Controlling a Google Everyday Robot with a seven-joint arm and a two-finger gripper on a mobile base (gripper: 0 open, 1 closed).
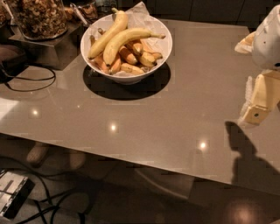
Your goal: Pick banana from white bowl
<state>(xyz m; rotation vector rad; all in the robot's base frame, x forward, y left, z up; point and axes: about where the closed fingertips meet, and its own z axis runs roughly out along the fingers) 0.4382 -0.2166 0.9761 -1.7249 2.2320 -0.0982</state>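
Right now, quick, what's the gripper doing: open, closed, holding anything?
Gripper: at the right edge over the table, well clear of the bowl; open.

Glossy white bowl (129, 79) at upper centre, lined with crumpled matt paper (142, 13); the bananas (126, 37) in it have smooth skin. The table top (144, 118) is polished and mirrors lamp spots. Upper left, a clear glass jar (41, 18) on a dull metal stand (49, 49). At the right edge, the gripper (256, 111) looks like matt cream plastic
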